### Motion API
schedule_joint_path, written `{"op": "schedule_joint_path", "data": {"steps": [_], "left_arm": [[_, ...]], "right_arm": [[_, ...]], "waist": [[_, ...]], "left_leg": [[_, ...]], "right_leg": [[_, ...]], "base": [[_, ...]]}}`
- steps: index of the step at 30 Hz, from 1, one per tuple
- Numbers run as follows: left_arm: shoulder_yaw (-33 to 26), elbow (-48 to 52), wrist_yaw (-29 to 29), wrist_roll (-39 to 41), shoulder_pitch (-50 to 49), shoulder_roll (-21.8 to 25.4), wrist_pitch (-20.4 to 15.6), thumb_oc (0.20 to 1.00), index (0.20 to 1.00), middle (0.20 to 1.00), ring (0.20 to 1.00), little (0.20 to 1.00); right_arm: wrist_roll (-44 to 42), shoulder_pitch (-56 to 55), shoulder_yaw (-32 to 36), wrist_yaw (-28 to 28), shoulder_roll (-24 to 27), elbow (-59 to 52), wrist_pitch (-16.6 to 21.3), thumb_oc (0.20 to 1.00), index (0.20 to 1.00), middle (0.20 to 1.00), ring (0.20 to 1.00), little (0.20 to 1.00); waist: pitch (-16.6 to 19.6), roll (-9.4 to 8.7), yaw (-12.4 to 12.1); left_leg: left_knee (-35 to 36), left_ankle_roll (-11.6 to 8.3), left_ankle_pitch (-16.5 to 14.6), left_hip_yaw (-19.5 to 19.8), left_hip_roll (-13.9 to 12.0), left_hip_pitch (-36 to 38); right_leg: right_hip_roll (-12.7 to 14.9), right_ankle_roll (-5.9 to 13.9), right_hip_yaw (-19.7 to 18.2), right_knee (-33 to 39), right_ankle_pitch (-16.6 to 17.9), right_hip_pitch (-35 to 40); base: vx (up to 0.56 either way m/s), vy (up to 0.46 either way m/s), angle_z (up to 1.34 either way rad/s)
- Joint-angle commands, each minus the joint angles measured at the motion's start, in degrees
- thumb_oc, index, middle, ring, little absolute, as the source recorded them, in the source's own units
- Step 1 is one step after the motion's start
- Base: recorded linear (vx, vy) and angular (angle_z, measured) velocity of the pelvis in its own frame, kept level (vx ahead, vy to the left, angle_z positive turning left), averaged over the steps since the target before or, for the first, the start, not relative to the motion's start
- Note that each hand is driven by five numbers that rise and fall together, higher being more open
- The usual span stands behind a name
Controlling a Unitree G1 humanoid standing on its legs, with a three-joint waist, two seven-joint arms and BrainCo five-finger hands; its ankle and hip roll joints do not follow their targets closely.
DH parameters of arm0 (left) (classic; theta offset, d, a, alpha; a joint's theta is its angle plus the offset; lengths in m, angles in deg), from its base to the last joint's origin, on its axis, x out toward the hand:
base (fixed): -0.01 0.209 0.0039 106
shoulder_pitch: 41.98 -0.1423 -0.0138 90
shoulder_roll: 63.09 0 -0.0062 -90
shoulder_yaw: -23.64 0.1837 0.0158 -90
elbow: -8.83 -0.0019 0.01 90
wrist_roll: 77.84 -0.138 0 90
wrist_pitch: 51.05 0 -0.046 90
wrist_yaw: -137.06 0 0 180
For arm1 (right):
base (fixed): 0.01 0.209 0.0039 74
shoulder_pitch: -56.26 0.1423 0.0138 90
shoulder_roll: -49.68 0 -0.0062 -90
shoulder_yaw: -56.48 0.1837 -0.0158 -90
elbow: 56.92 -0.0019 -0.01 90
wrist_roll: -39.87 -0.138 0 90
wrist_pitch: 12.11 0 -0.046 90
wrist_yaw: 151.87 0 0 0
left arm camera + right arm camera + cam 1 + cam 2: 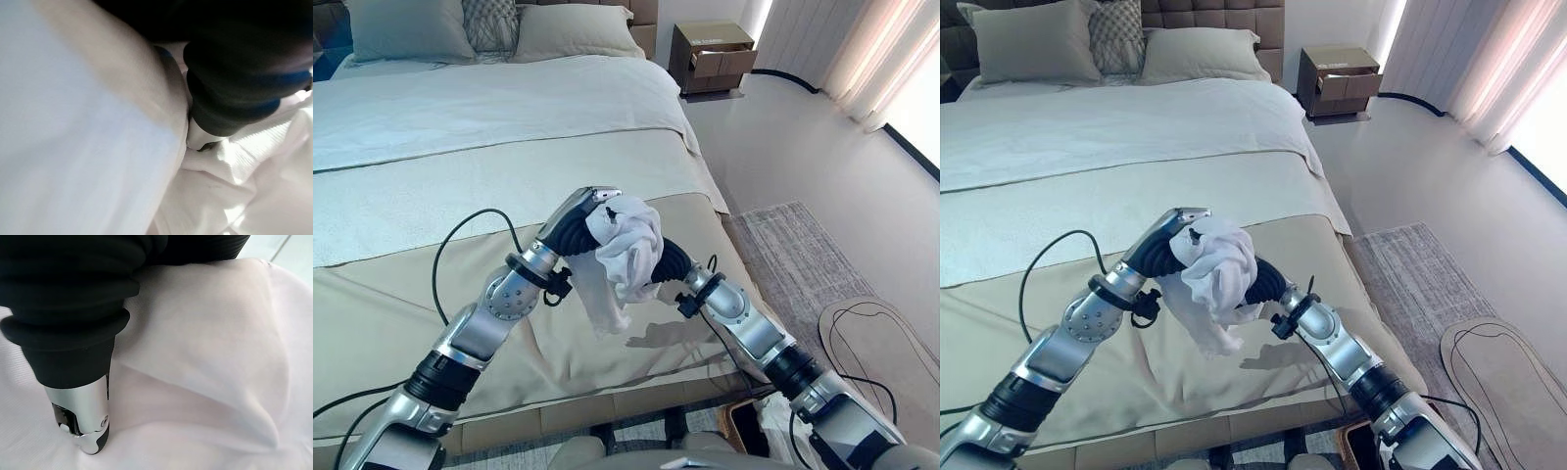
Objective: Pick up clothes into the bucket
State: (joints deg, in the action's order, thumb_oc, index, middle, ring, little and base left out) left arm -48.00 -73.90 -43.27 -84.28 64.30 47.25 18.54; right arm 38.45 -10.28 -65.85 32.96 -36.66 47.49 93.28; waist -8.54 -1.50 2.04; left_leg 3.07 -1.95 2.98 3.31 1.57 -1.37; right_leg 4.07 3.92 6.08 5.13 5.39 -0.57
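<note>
White garment (625,257) bunched between left hand (579,217) and right hand (668,262); finger positions hidden by cloth.

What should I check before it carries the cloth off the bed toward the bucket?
1. White garment lifted off the bed: ok, bunched between the two hands, above the cover.
2. Left hand on the garment: ok for contact; finger grip cannot tell, cloth hides the fingers.
3. Right hand on the garment: ok for contact, a finger lies against the cloth; grip cannot tell.
4. Loose tail: not ok, a length hangs below the bundle and could drag.
5. Bucket position: cannot tell.
6. Path right of the bed: cannot tell; a rug lies there.
</note>
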Motion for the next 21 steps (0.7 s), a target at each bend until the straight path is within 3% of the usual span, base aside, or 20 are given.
{"op": "schedule_joint_path", "data": {"steps": [1,13,15,19,20,21], "left_arm": [[-0.7,6.0,-1.0,5.3,2.6,-2.2,-2.7,0.200,0.200,0.200,0.200,0.200],[-1.0,5.3,0.8,10.6,2.4,-3.1,-2.9,0.200,0.200,0.200,0.200,0.200],[-1.9,5.1,1.8,14.5,1.1,-4.0,-3.1,0.200,0.200,0.200,0.200,0.200],[-4.2,1.2,5.2,29.9,-4.1,-10.7,-2.7,0.200,0.200,0.200,0.200,0.200],[-4.1,0.6,5.4,31.1,-4.9,-11.6,-2.5,0.338,0.338,0.338,0.338,0.338],[-4.1,0.6,5.4,31.1,-4.9,-11.6,-2.5,0.589,0.589,0.589,0.589,0.589]], "right_arm": [[-1.5,2.0,-1.7,-0.9,-2.9,-0.6,1.0,0.200,0.200,0.200,0.200,0.200],[-5.5,-2.6,1.4,-0.3,-1.1,-0.2,0.6,0.200,0.200,0.200,0.200,0.200],[-7.0,-5.0,2.8,0.2,-0.4,-0.9,0.6,0.200,0.200,0.200,0.200,0.200],[-14.6,-13.0,8.4,0.9,-0.1,-2.8,1.1,0.200,0.200,0.200,0.200,0.200],[-15.7,-14.4,9.4,0.8,-0.2,-3.2,1.2,0.200,0.200,0.200,0.200,0.200],[-15.7,-14.4,9.4,0.8,-0.2,-3.2,1.2,0.200,0.200,0.200,0.200,0.200]], "waist": [[3.7,-2.22,-1.0],[4.7,-2.55,-0.9],[4.9,-2.61,-0.7],[5.2,-2.91,0.3],[5.3,-2.95,0.5],[5.3,-2.95,0.5]], "left_leg": [[-3.7,1.32,-3.7,-0.8,0.2,0.0],[-4.0,1.52,-4.1,-0.9,0.5,0.9],[-3.9,1.54,-4.2,-0.9,0.5,1.2],[-4.1,1.69,-4.4,-1.4,0.5,1.4],[-4.1,1.72,-4.4,-1.5,0.6,1.4],[-4.1,1.72,-4.4,-1.5,0.6,1.4]], "right_leg": [[2.6,3.36,0.6,-2.1,-0.9,0.8],[2.9,3.50,0.6,-2.4,-1.1,2.0],[3.0,3.55,0.6,-2.4,-1.2,2.2],[3.2,3.61,0.0,-2.7,-1.1,2.0],[3.2,3.61,-0.2,-2.8,-1.0,2.0],[3.2,3.61,-0.2,-2.8,-1.0,2.0]], "base": [[0.00,0.000,0.00],[0.00,0.000,0.00],[0.00,0.000,0.00],[0.00,0.008,-0.01],[0.00,0.009,-0.04],[0.02,0.019,-0.06]]}}
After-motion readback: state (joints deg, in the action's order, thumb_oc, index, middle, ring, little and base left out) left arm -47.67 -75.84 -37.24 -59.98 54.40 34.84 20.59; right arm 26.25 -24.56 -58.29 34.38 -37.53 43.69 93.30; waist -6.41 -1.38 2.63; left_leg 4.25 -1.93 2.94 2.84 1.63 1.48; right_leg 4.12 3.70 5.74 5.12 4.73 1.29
